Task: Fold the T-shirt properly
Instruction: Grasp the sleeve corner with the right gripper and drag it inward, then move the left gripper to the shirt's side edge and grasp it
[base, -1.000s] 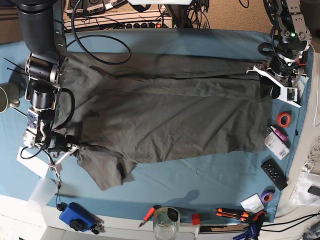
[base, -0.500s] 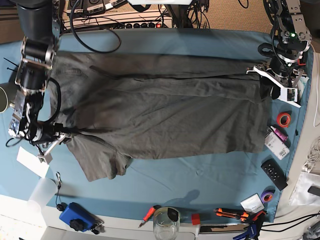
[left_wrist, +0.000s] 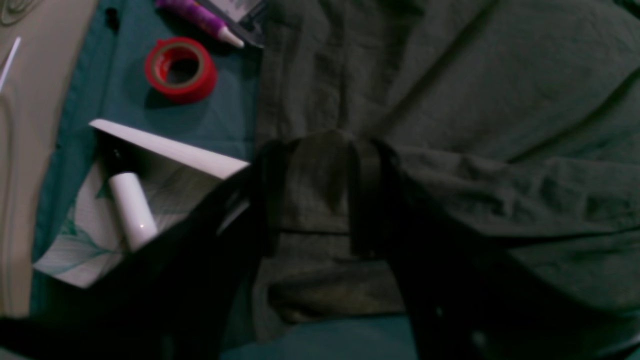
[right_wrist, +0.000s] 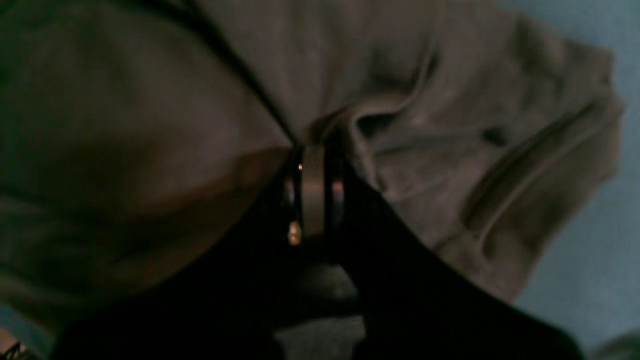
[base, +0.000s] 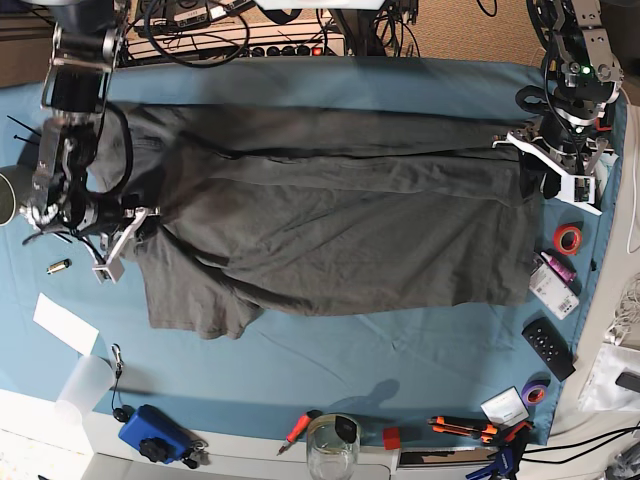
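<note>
base view: a dark grey t-shirt (base: 340, 220) lies spread and wrinkled across a teal table cloth (base: 400, 350), one sleeve pointing toward the near edge at the left of the picture; the right gripper (base: 125, 235) sits at that sleeve's seam, its claw pressed together on a pinch of the t-shirt, which the right wrist view shows gathered between the dark fingers (right_wrist: 345, 200); the left gripper (left_wrist: 312, 195) hangs above the shirt's opposite end, its claw part open and clear of the fabric; beside that end lie a red tape roll (left_wrist: 181, 70) and a black remote (base: 548, 349).
</note>
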